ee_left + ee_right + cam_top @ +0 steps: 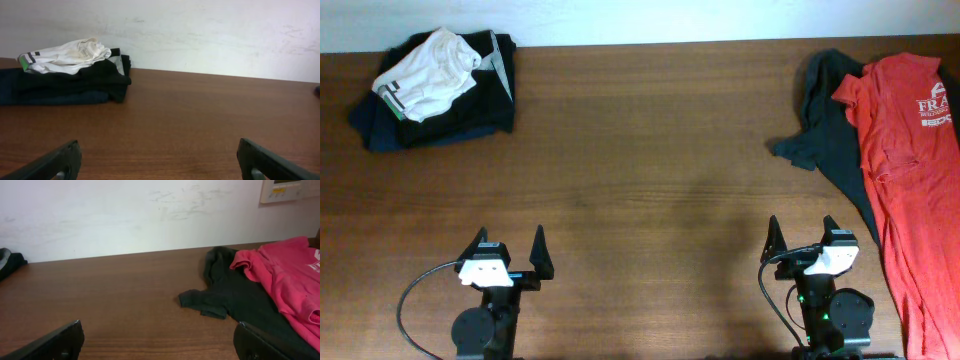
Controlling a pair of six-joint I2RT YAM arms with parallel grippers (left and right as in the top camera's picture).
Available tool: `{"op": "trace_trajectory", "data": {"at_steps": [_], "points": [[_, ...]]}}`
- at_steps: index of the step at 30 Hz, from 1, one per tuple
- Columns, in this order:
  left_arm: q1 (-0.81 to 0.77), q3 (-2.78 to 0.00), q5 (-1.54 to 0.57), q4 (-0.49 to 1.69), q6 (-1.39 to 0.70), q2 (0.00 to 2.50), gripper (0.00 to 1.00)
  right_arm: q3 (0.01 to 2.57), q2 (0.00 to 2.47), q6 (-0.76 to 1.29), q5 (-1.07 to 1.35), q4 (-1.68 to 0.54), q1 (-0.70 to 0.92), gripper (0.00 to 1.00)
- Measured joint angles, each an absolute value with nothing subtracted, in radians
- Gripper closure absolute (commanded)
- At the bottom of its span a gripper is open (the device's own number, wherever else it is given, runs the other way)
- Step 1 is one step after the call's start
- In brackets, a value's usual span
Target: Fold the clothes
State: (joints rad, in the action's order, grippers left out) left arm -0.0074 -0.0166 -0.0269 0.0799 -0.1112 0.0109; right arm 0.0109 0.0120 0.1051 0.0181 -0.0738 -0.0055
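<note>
A red T-shirt (910,170) lies spread at the table's right edge, on top of a dark grey T-shirt (825,130); both show in the right wrist view, red (295,280) over grey (235,292). A stack of folded dark clothes (440,115) with a white garment (425,72) on top sits at the far left; it also shows in the left wrist view (70,80). My left gripper (508,252) is open and empty near the front edge, far from the stack. My right gripper (808,238) is open and empty, just left of the red shirt's lower part.
The wooden table (640,180) has a white wall behind its far edge. A beige wall panel (290,190) hangs at the upper right in the right wrist view. Cables run from both arm bases at the front.
</note>
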Motion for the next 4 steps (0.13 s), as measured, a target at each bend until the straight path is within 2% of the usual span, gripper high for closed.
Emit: {"op": "trace_trajectory", "data": {"at_steps": [4], "points": [[-0.007, -0.017, -0.027, 0.08, -0.111, 0.011, 0.01, 0.011, 0.012, 0.105, 0.018, -0.074, -0.006, 0.01]]}}
